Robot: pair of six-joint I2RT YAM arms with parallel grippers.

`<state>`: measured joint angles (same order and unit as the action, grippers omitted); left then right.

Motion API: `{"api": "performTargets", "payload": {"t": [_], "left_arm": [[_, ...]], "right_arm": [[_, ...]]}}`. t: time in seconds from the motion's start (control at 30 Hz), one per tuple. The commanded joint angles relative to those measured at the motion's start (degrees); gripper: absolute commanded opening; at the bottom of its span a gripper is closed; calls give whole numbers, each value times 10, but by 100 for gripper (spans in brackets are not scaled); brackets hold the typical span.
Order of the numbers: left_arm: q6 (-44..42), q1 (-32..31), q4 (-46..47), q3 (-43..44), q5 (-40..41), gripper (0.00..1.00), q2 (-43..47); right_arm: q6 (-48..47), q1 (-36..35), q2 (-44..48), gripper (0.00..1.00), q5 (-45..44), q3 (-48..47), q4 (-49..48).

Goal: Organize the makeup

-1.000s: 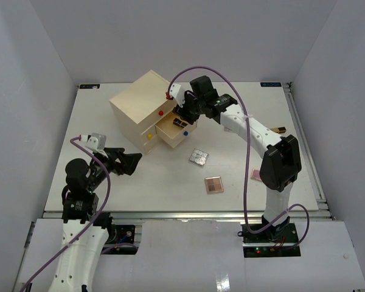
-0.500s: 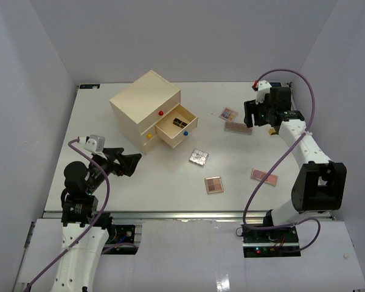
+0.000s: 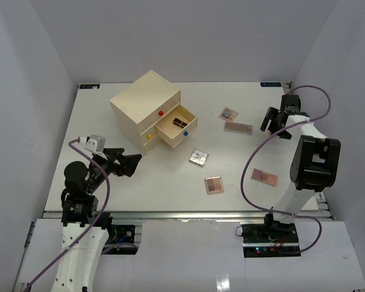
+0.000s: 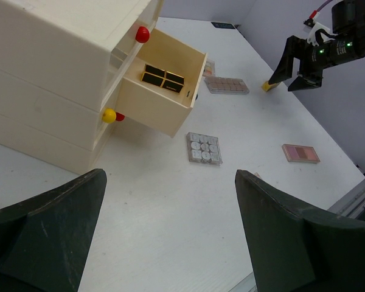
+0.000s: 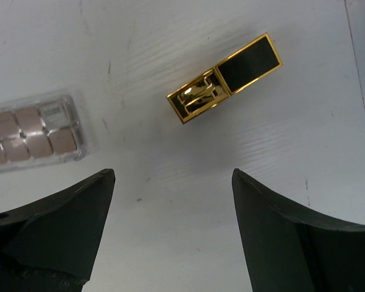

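Observation:
A black-gold lipstick (image 5: pixel 225 78) lies on the table just beyond my open, empty right gripper (image 5: pixel 173 225), which hovers at the far right (image 3: pixel 272 123). A long brown palette (image 3: pixel 238 128) lies to its left, also showing in the right wrist view (image 5: pixel 30 137). A small colourful palette (image 3: pixel 229 113), a silver palette (image 3: pixel 199 157), a brown palette (image 3: pixel 214 184) and a pink palette (image 3: pixel 264 176) lie on the table. My left gripper (image 3: pixel 131 163) is open and empty at the near left (image 4: pixel 170 243). Black-gold items (image 4: pixel 162 77) lie in the open drawer (image 3: pixel 177 128).
The cream wooden drawer chest (image 3: pixel 143 100) with coloured knobs stands at the back left, its middle drawer pulled out toward the right. The table's right edge rail (image 3: pixel 304 140) runs just beside my right arm. Grey walls enclose the table.
My right arm swung from the open drawer across to the far right edge and now hovers over the lipstick. My left arm has barely moved.

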<state>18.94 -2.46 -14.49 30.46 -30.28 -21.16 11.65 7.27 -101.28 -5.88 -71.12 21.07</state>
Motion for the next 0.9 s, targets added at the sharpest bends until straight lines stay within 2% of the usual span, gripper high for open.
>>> {"api": "performTargets", "payload": {"t": [0.0,0.33,0.53,0.67,0.87], "left_arm": [[0,1,11,-6,-4,98,-8],[-2,2,10,-6,2,98,-23],[-3,2,7,-5,9,98,-26],[-3,2,7,-4,9,98,-25],[-3,2,6,-4,9,98,-21]], "right_arm": [[71,1,-58,85,-78,-68,-15],[109,17,-152,85,-101,-130,-30],[117,20,-160,82,-105,-135,-37],[117,23,-155,73,-96,-130,-38],[108,27,-140,55,-81,-115,-46]]}}
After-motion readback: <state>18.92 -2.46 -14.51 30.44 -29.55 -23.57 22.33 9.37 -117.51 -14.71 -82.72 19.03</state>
